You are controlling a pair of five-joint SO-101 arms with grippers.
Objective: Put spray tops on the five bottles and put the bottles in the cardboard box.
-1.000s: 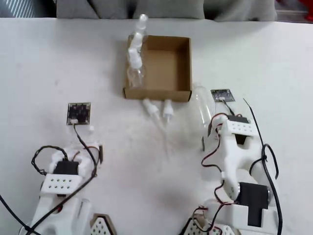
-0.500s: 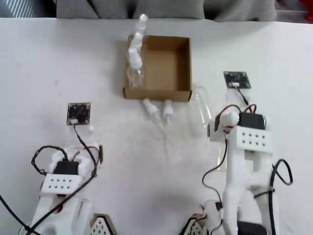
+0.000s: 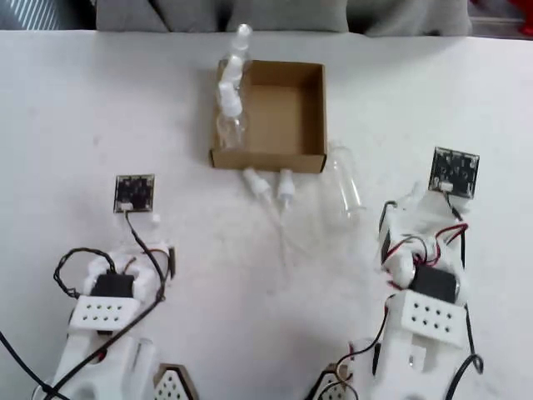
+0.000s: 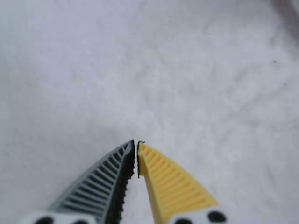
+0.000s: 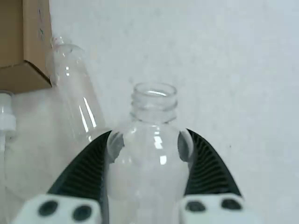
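On the white desk (image 3: 83,100), toward its right edge, an uncapped bottle (image 5: 154,107) sits clamped in the right gripper (image 5: 148,135). Another bottle (image 3: 346,185) lies beside the cardboard box (image 3: 266,158). The left gripper (image 4: 136,151), pinched together, hangs near the front-left corner.

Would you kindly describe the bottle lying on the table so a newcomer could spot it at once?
Find the cardboard box. At its corner nearest the right arm, a clear bottle lies on its side. It has no spray top, unlike the capped bottles at the box's opposite side, and nothing grips it, unlike the uncapped bottle in the right gripper.
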